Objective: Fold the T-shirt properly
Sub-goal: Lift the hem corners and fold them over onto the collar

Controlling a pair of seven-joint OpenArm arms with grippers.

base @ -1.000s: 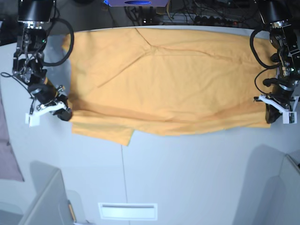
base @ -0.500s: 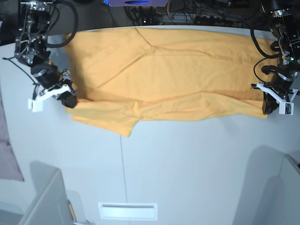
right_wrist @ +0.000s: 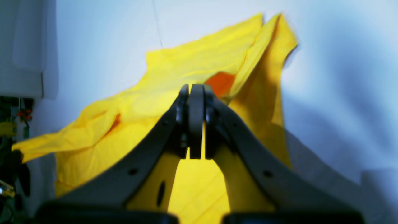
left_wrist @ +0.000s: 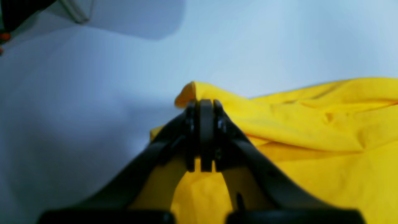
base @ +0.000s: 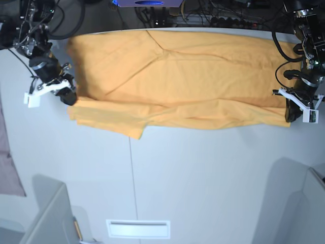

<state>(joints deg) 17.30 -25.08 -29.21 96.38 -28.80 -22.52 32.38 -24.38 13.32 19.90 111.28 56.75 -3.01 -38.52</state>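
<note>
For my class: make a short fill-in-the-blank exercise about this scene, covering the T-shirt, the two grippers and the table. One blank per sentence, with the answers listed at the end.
1. The T-shirt lying on the table is orange-____ in colour.
2. The left gripper has its jaws ____ on the cloth's edge.
3. The right gripper also pinches the ____.
4. In the base view, the shirt lies across the ____ half of the table.

Missing words: yellow; shut; T-shirt; far

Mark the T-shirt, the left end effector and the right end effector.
T-shirt (base: 193, 76), base view, middle of the spread orange cloth.
Left end effector (base: 293, 115), base view, between its shut tips at the shirt's edge.
Right end effector (base: 68, 96), base view, between its shut tips at the shirt's corner.
</note>
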